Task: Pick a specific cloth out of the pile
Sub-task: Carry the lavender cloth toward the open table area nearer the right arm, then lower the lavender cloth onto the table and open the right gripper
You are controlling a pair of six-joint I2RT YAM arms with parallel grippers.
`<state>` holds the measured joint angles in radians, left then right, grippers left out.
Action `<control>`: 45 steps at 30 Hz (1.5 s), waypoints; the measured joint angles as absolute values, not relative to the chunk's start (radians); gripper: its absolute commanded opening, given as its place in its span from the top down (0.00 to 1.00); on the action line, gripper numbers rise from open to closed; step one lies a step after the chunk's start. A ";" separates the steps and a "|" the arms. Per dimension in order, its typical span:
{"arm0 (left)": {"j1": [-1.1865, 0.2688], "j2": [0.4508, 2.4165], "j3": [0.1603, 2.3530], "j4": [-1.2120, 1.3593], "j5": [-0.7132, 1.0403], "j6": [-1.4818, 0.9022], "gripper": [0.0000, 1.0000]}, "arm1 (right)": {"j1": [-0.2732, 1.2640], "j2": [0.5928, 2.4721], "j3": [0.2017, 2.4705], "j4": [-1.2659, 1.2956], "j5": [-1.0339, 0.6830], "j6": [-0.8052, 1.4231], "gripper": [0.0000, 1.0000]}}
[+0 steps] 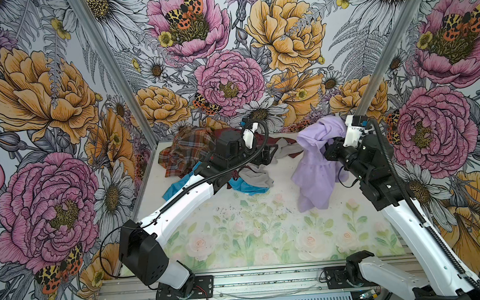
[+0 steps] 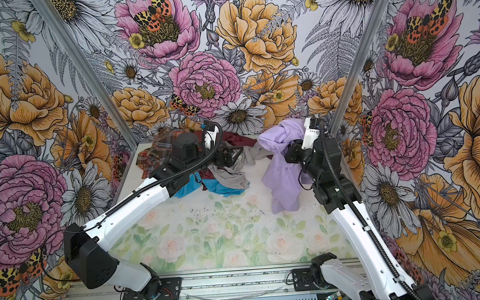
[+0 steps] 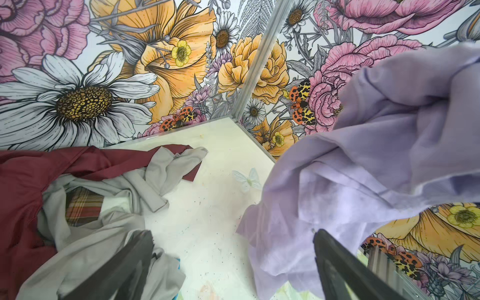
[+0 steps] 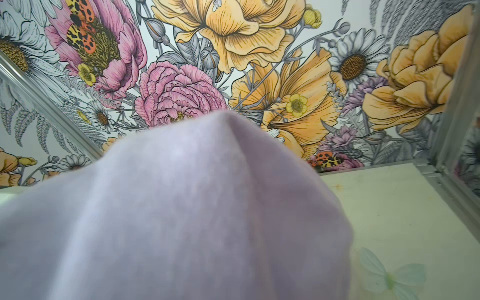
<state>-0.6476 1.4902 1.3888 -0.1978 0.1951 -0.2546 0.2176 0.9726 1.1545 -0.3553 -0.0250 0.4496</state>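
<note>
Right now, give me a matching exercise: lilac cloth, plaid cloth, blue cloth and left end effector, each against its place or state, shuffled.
Things:
1. lilac cloth
2. plaid cloth
3. blue cloth
4. left end effector

Places or states:
A. open, holding nothing
B. back-left end of the pile
C. held up on the right, apart from the pile
D. near edge of the pile

Pairs: 1-C, 2-B, 3-D, 4-A
</note>
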 measured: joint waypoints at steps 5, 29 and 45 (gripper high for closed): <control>-0.652 1.430 1.365 -0.277 0.152 -0.255 0.01 | 0.128 0.884 1.139 -0.435 0.031 0.427 1.00; -0.685 1.294 1.198 -0.417 0.122 -0.209 0.01 | -0.083 0.831 0.977 -0.556 0.211 0.374 1.00; -0.592 1.270 1.172 -0.410 0.120 -0.207 0.03 | -0.085 0.910 0.706 -0.553 0.163 0.457 1.00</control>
<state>-0.5922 1.2697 1.1717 -0.4103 0.1204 -0.2066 -0.0849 0.9104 0.7063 -0.5526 0.1631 0.4572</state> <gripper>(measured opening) 0.975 0.104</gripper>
